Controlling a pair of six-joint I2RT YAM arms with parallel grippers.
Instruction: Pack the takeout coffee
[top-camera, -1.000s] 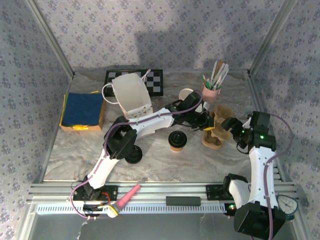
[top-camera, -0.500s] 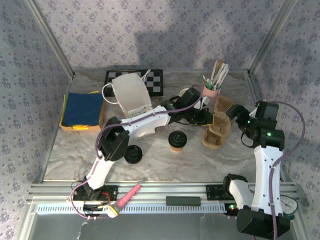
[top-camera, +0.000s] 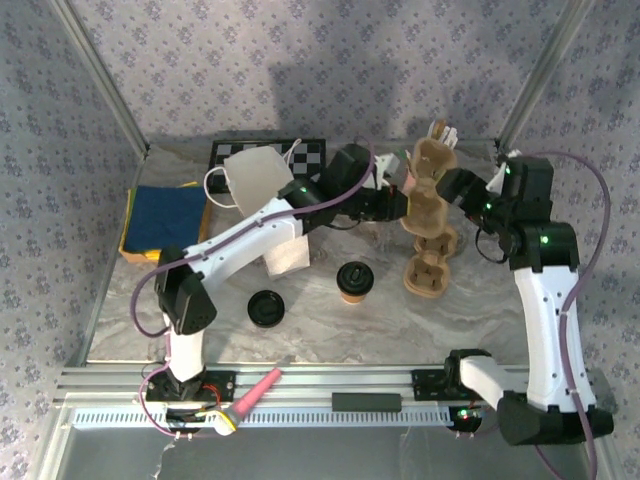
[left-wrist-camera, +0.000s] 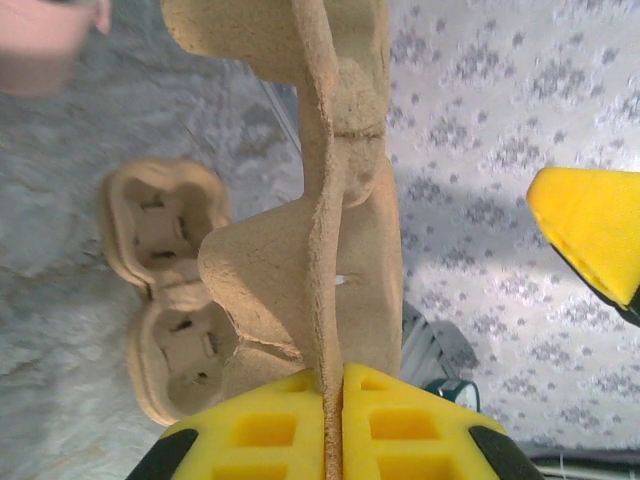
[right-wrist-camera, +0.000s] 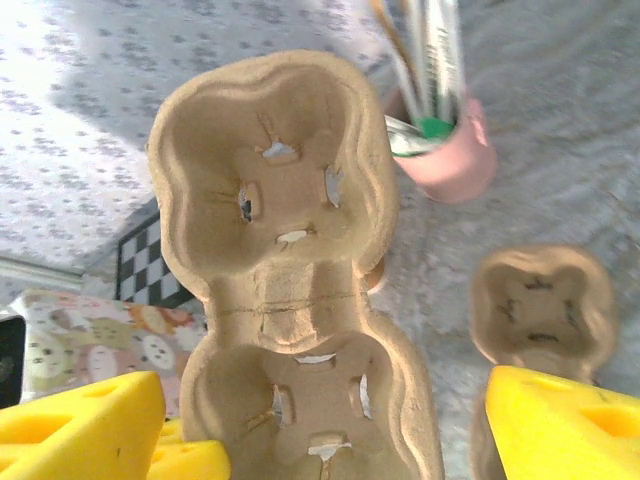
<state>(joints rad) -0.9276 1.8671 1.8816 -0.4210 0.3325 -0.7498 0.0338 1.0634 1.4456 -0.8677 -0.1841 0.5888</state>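
The takeout coffee (top-camera: 354, 281), a small tan-brown paper cup with a black lid on top, stands at mid-table, apart from both grippers. My left gripper (top-camera: 398, 201) (left-wrist-camera: 333, 400) is shut on the thin edge of a brown pulp cup carrier (top-camera: 430, 185) (left-wrist-camera: 340, 200) (right-wrist-camera: 280, 200), which it holds upright in the air. My right gripper (top-camera: 455, 186) (right-wrist-camera: 325, 430) is open. Its yellow fingers (right-wrist-camera: 90, 430) stand wide on either side of the carrier's lower cup well without touching it.
Below the lifted carrier, a stack of like carriers (top-camera: 430, 272) (right-wrist-camera: 540, 300) rests on the table. A pink cup of utensils (right-wrist-camera: 450, 150) stands behind it. A white paper bag (top-camera: 262, 190), checkerboard (top-camera: 310, 155), blue cloth (top-camera: 165, 218) and loose black lid (top-camera: 266, 308) lie to the left.
The left gripper has lifted one carrier off the stack, up and toward the back. The right gripper has risen and moved in along it, staying open.
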